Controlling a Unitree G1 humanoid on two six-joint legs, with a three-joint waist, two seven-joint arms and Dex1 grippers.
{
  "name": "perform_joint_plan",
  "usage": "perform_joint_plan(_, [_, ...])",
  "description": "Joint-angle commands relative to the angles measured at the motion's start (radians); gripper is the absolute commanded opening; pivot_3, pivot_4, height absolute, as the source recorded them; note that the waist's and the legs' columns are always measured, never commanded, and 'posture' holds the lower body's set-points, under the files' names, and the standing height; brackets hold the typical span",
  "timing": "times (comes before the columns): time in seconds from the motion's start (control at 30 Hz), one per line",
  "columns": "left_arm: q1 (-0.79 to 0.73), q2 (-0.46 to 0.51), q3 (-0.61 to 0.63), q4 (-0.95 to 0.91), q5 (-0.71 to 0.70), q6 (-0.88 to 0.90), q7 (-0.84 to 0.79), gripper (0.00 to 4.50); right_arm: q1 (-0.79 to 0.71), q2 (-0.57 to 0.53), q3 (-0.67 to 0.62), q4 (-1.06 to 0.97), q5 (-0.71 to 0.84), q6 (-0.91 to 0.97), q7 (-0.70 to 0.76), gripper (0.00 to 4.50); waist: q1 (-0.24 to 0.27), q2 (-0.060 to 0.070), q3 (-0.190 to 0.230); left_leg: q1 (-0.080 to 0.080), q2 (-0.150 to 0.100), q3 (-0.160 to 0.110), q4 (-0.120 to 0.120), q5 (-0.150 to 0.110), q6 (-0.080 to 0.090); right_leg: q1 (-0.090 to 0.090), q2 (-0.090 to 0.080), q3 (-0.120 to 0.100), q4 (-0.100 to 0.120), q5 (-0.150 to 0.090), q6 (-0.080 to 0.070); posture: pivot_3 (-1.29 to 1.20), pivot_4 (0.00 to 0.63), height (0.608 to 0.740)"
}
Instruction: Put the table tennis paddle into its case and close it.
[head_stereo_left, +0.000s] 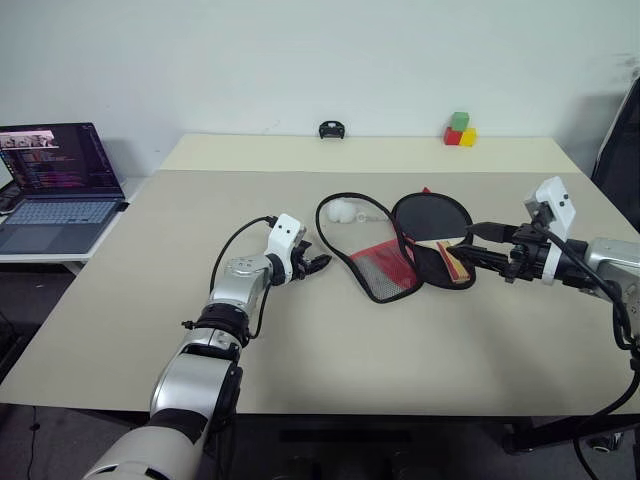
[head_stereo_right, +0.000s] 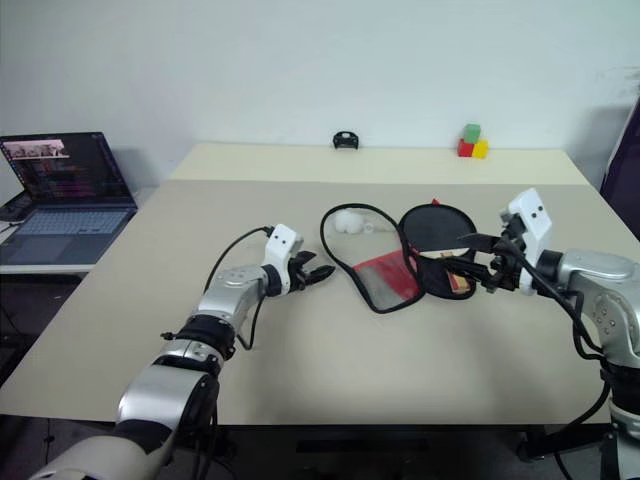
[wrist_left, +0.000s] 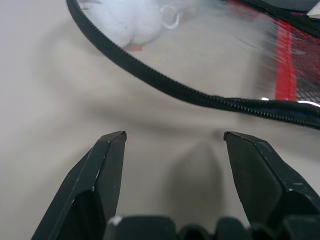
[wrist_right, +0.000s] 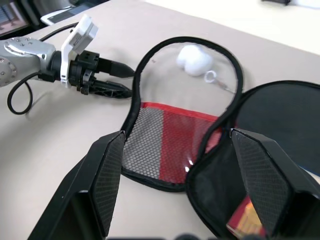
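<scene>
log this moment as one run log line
case: unzipped, flap open on table | table tennis paddle: lying in the case's other half | left gripper: open, beside flap edge | right gripper: open, at paddle handle

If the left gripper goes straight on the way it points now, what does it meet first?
Probably the black zipper edge of the open case, directly ahead of the open left gripper. It may pass above it; height is unclear.

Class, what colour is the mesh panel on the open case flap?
Red and grey mesh panel on the black-edged case; clearest in the right wrist view.
</scene>
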Motion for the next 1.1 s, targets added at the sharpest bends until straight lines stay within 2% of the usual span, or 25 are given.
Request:
perform_joint_plan(0.03, [-0.055, -0.029, -0.002, 0.037, 0.016, -0.044, 0.001, 3.41, 0.008, -0.018, -0.045, -0.060, 0.033, 0.002, -0.015, 3.66, 0.001, 0.000, 0.000, 0.000, 0.000, 0.000, 0.000, 0.000, 0.000, 0.000, 0.000, 0.000, 0.000, 0.000, 0.000, 0.00, 0.150, 0.740])
perform_joint_plan(0.4, [-0.226, -0.169, 0.014, 0.120, 0.020, -0.105, -0.014, 3.41, 0.043, -0.041, -0.081, -0.102, 0.075, 0.015, -0.058, 3.66, 0.006, -0.001, 0.001, -0.001, 0.000, 0.000, 0.000, 0.000, 0.000, 0.000, 0.000, 0.000, 0.000, 0.000, 0.000, 0.00, 0.150, 0.740])
perform_joint_plan(0.77, [-0.447, -0.392, 0.048, 0.261, 0.035, -0.169, 0.135, 3.41, 0.109, -0.058, -0.166, -0.168, 0.112, 0.070, -0.154, 3.66, 0.020, -0.002, 0.001, -0.001, -0.001, 0.000, 0.000, 0.000, 0.000, 0.000, 0.000, -0.001, -0.001, 0.000, 0.000, 0.00, 0.150, 0.740])
perform_joint_plan(0.87, [-0.459, -0.397, 0.065, 0.266, 0.029, -0.178, 0.138, 3.41, 0.108, -0.048, -0.166, -0.166, 0.113, 0.076, -0.185, 3.66, 0.018, -0.002, 0.001, 0.000, 0.000, 0.001, 0.000, 0.000, 0.000, 0.000, 0.000, 0.000, 0.000, 0.000, 0.000, 0.00, 0.150, 0.740])
perform_joint_plan(1.1, [-0.440, -0.344, 0.082, 0.254, 0.030, -0.195, 0.111, 3.41, 0.085, -0.026, -0.136, -0.097, 0.095, 0.055, -0.223, 3.66, 0.019, -0.002, 0.001, 0.001, -0.001, 0.002, 0.000, 0.000, 0.000, 0.000, 0.001, 0.000, 0.002, 0.000, 0.000, 0.00, 0.150, 0.740])
